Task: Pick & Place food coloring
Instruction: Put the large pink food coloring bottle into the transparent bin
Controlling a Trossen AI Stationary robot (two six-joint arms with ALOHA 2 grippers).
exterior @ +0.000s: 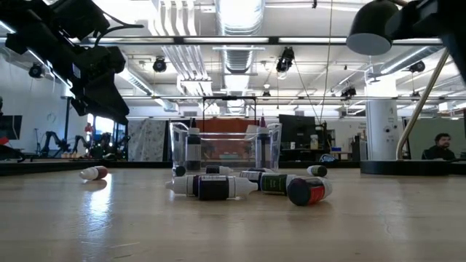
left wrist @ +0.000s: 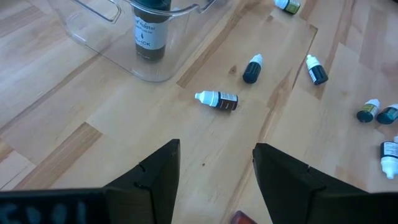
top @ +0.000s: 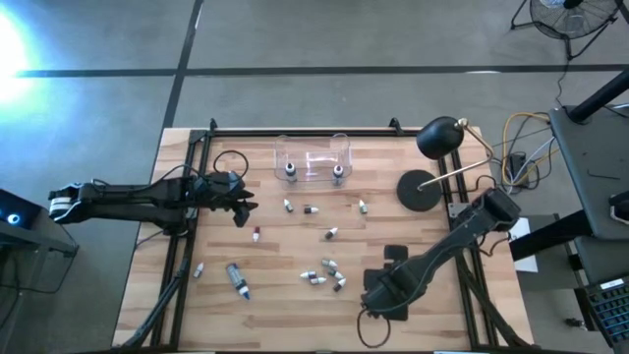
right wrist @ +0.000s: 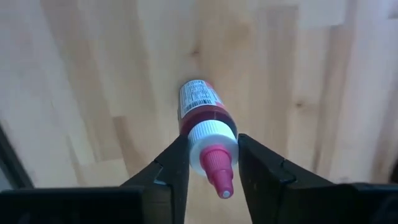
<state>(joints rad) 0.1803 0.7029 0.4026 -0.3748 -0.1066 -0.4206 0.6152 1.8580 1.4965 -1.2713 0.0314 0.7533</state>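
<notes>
The right hand (right wrist: 213,163) was clamped on a red food coloring bottle (right wrist: 200,112) near the bench's (top: 442,305) front edge; the left hand (left wrist: 216,180) hung apart.

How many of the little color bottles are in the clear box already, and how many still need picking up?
Two bottles stand upright in the clear box. The right gripper has its jaws around a red bottle. The left gripper hovers open over the table. About a dozen bottles, like this cluster, are still scattered.
</notes>
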